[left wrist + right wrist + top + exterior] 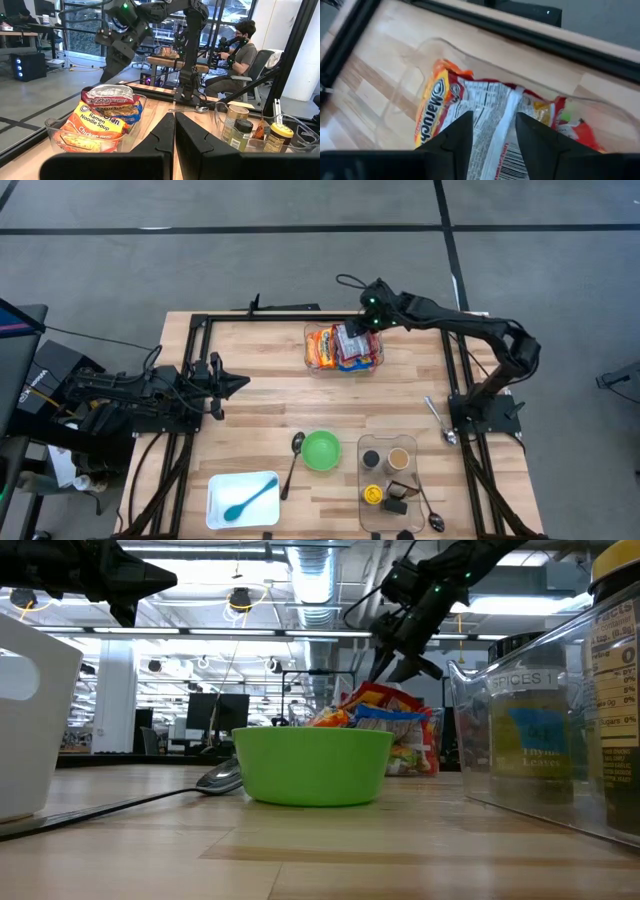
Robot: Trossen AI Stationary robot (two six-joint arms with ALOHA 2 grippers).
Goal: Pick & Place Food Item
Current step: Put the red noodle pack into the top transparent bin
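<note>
ramen packets (343, 348) lie stacked in the clear bin (312, 364) at the table's far edge, long axes running roughly front to back. the orange packet's label reads "maruchan ramen noodle soup, chicken flavor". right gripper (492, 127) hovers just above the top packet, fingers parted, holding nothing. left gripper (238, 383) waits at the left edge, fingers closed.

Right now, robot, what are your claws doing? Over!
Right gripper open, above ramen packets in clear bin, holding nothing. Left gripper shut, waiting at table's left side. Nothing in the way. Over.
</note>
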